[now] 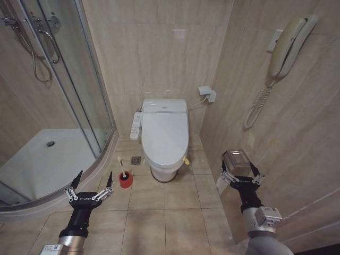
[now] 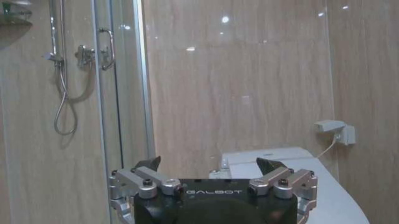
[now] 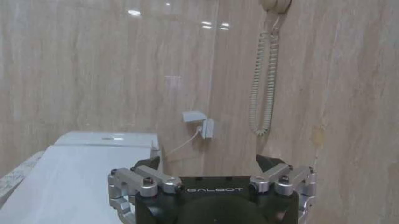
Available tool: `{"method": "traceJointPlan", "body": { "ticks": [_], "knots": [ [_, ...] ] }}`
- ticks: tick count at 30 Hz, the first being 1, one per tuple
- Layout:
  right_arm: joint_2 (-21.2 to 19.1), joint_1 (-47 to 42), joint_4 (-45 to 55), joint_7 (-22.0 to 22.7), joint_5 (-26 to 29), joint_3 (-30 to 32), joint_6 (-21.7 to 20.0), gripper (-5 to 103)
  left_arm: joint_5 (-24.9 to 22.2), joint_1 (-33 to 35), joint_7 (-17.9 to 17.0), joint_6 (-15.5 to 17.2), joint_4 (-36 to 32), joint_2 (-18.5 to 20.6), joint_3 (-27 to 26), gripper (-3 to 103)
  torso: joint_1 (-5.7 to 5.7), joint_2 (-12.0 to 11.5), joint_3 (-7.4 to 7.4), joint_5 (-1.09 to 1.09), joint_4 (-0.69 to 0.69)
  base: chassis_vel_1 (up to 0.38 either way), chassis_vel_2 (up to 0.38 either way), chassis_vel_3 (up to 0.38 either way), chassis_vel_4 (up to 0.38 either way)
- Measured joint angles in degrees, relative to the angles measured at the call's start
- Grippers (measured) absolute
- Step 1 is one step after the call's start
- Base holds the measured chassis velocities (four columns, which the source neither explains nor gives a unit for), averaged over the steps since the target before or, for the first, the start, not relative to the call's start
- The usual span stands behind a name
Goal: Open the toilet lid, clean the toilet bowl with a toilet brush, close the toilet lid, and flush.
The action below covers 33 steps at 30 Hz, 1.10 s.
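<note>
The white toilet lid (image 1: 165, 133) lies shut over the toilet bowl (image 1: 163, 171) against the back wall, with a long button panel (image 1: 136, 126) at its left side. The lid also appears as a pale surface in the left wrist view (image 2: 330, 196) and the right wrist view (image 3: 68, 182). The toilet brush (image 1: 121, 166) stands in its small red cup holder (image 1: 125, 180) on the floor left of the bowl. My left gripper (image 1: 93, 181) hovers open just left of the holder. My right gripper (image 1: 241, 169) is open to the right of the bowl, near the wall.
A glass shower enclosure with a white tray (image 1: 48, 159) fills the left. A floor drain (image 1: 136, 160) sits beside the bowl. A wall phone (image 1: 284, 50) with coiled cord and a metal paper holder (image 1: 236, 158) hang on the right wall. Tiled floor lies in front of the toilet.
</note>
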Motion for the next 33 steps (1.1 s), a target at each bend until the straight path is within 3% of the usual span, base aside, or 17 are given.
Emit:
{"method": "traceJointPlan", "body": {
  "ticks": [33],
  "knots": [
    [0.0,0.01,0.0,0.0,0.0,0.0,0.0,100,0.0,-0.01,0.0,0.0,0.0,0.0,0.0,100,0.03,0.0,0.01,0.01,-0.02,0.0,0.0,0.0,0.0]
  ]
}}
